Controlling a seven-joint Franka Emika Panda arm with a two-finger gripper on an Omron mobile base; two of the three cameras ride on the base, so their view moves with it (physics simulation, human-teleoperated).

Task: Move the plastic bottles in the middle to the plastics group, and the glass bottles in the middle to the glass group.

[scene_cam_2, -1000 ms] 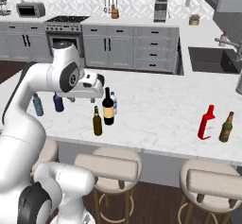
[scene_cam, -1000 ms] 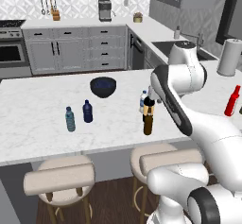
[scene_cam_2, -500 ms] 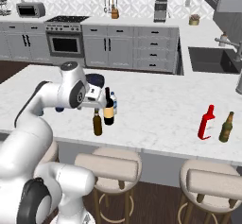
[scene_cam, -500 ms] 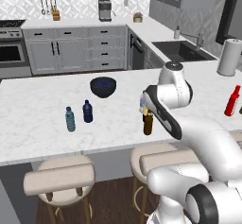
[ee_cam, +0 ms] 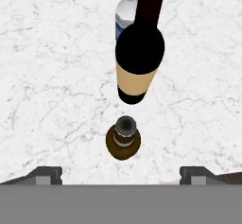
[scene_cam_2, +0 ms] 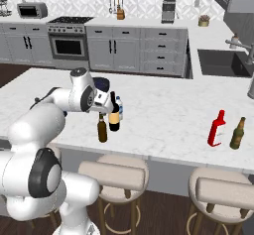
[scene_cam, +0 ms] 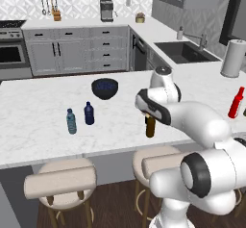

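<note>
A short brown bottle [ee_cam: 123, 141] stands just below and between my open gripper [ee_cam: 120, 175], seen from its top in the hand view. Beyond it stands the tall black wine bottle [ee_cam: 139, 57] with a tan label. Behind that is the small clear water bottle [ee_cam: 125, 11] with a blue cap. In the right base view the brown bottle [scene_cam_2: 102, 128], wine bottle [scene_cam_2: 114, 114] and water bottle [scene_cam_2: 120, 108] cluster mid-counter under my hand [scene_cam_2: 104, 105]. The teal bottle [scene_cam: 71, 121] and navy bottle [scene_cam: 89, 113] stand to the left. The red bottle [scene_cam_2: 216, 128] stands far right.
A dark bowl [scene_cam: 104, 88] sits behind the bottles. A greenish-brown bottle [scene_cam_2: 237, 133] stands beside the red one. A paper towel roll [scene_cam: 232, 64] is at the far right by the sink [scene_cam: 185, 51]. Stools [scene_cam_2: 112, 174] line the counter's front edge.
The arm has folded down and the hand has come lower over the middle bottles, ending above the brown one. The jaws stayed open and no bottle moved.
</note>
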